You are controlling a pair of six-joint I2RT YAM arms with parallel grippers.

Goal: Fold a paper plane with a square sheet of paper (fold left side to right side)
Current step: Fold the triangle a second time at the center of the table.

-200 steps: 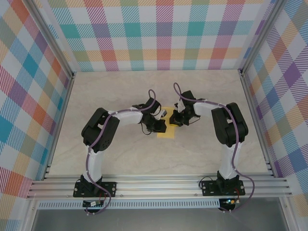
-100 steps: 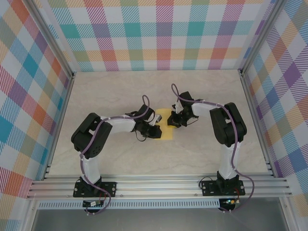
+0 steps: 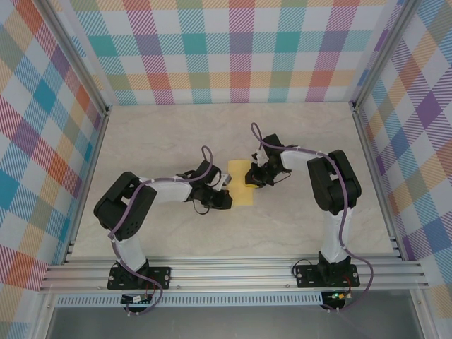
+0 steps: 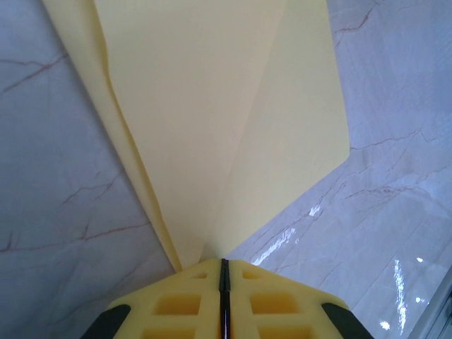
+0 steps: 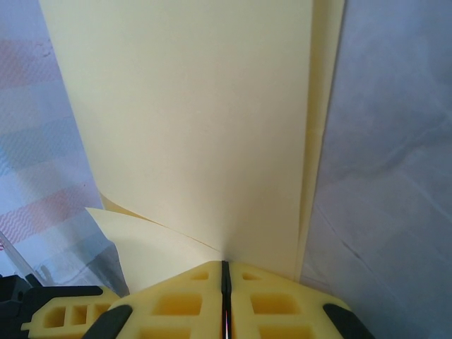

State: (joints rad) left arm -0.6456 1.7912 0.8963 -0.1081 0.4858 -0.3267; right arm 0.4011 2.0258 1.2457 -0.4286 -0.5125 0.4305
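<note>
the square sheet of paper (image 3: 241,189), one piece already folded into layers, lies mid-tabletop (image 3: 162,134) between the two arms. the left tool (image 4: 223,265) is pressed shut on its lower left corner and the right tool (image 5: 224,267) holds it down. if the two tools press unevenly, the thin paper could tear, slip free, or crease crooked.
</note>
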